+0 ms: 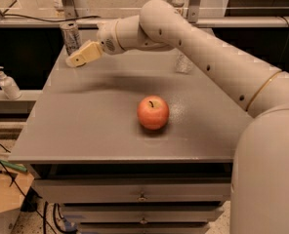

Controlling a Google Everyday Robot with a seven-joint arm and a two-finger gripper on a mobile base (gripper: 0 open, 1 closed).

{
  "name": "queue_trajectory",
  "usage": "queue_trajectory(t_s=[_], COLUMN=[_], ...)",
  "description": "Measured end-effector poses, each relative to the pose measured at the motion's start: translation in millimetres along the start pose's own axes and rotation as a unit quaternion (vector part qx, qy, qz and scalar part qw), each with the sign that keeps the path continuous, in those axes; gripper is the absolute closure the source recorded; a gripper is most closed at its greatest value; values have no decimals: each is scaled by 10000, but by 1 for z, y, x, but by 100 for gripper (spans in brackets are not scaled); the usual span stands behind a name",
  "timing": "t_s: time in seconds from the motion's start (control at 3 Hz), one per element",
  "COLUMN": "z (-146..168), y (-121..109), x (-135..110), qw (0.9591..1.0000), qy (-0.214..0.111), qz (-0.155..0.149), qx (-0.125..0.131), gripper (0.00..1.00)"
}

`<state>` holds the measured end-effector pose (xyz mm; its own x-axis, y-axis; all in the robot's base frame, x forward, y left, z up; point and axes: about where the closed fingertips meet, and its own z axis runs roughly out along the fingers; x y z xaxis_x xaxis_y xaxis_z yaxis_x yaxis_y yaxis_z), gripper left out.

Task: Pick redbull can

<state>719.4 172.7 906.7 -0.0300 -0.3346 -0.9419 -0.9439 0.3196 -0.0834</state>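
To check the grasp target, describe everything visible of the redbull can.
The redbull can is slim, silvery-grey metal with faint dark markings and a round top. It stands upright on the grey table at its far left corner. The gripper hangs just in front of its lower half; whether they touch cannot be told.

Red apple [153, 112] on grey table [86, 126], clear bottle [184, 62] towards the back (partly hidden), pump bottle [7, 83] on a side shelf
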Motion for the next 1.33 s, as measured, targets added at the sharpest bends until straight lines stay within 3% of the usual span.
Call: queue_trajectory(t_s=[0.67, 1.33], z=[51, 77], y=[-18, -27], x=[-2, -14], qw=[9992, 9985], qy=[-356, -505], qz=[183, 198], qx=[-46, -75], gripper=[0, 41])
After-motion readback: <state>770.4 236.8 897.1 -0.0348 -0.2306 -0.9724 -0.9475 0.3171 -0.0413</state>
